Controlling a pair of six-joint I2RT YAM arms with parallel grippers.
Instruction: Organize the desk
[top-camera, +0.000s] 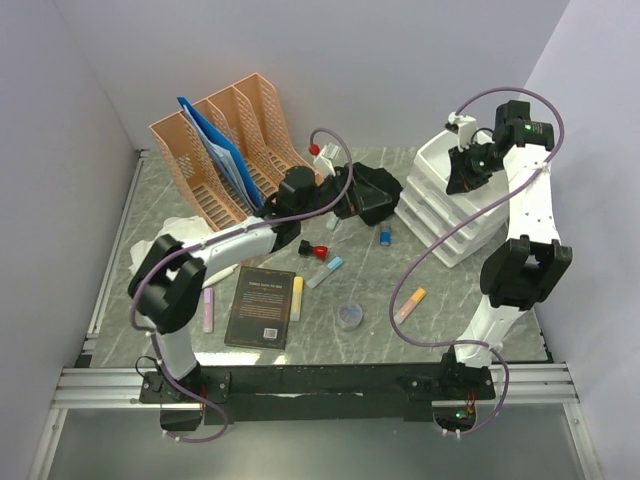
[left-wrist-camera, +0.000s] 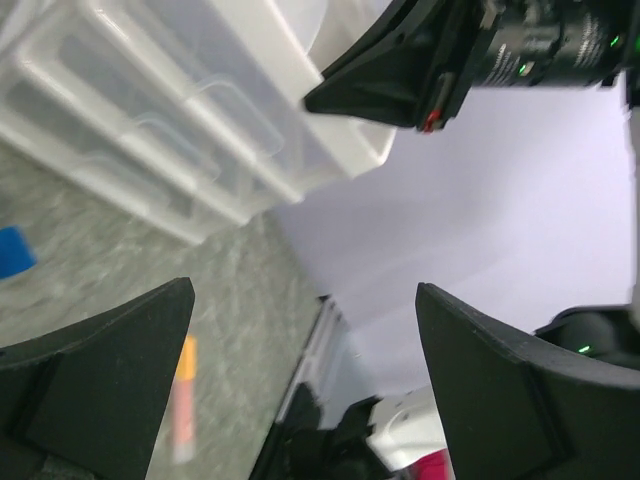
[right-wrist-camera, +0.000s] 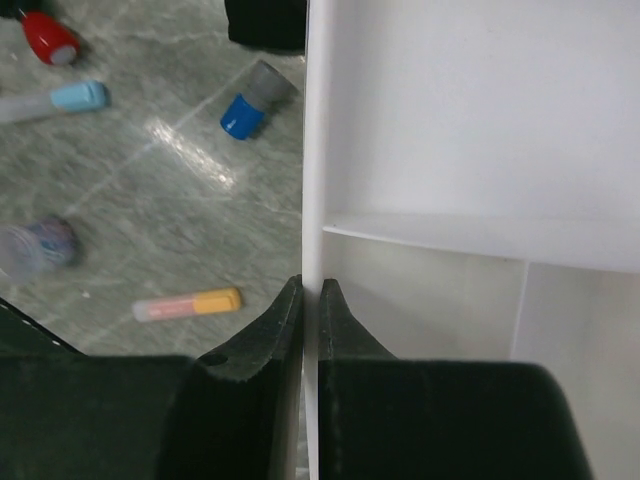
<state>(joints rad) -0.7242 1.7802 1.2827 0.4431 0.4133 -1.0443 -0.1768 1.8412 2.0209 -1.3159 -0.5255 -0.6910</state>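
Desk (top-camera: 370, 275): marble top, filling the work area in front of both arm bases.

Near edge: a black book (top-camera: 262, 307) is seen lying flat, with a pink marker (top-camera: 208, 310) just beside its left side and a yellow marker (top-camera: 297, 298) at its right. A small round dish (top-camera: 350, 316) and an orange-capped tube (top-camera: 410, 304) lie apart from each other, further right.

Mid-desk: a blue-capped pen (top-camera: 325, 271), a red-capped item (top-camera: 318, 250) and a short blue-capped stub (top-camera: 385, 237) are scattered loose.

Beyond these: the left gripper (left-wrist-camera: 305, 290) is held above the desk with jaws wide apart. Nothing is seen between them.

Far right: a white drawer stack (top-camera: 440, 215). The right gripper (right-wrist-camera: 311, 288) is pinched together on the thin side wall of the top tray (right-wrist-camera: 450, 120), one finger inside and one outside.

Far left: an orange file rack (top-camera: 225, 150) with blue folders (top-camera: 215, 140) in it.

Step judged in hand: the top tray is being gripped, probably to be drawn out or shifted so the loose pens can be stowed.

Method notes:
- The pull is best kept slow, level and in line with the wall, since a pinch on a thin smooth edge may slip or twist.
- The lower tiers should be watched for dragging.
- The left arm is best kept clear of the tray's path.
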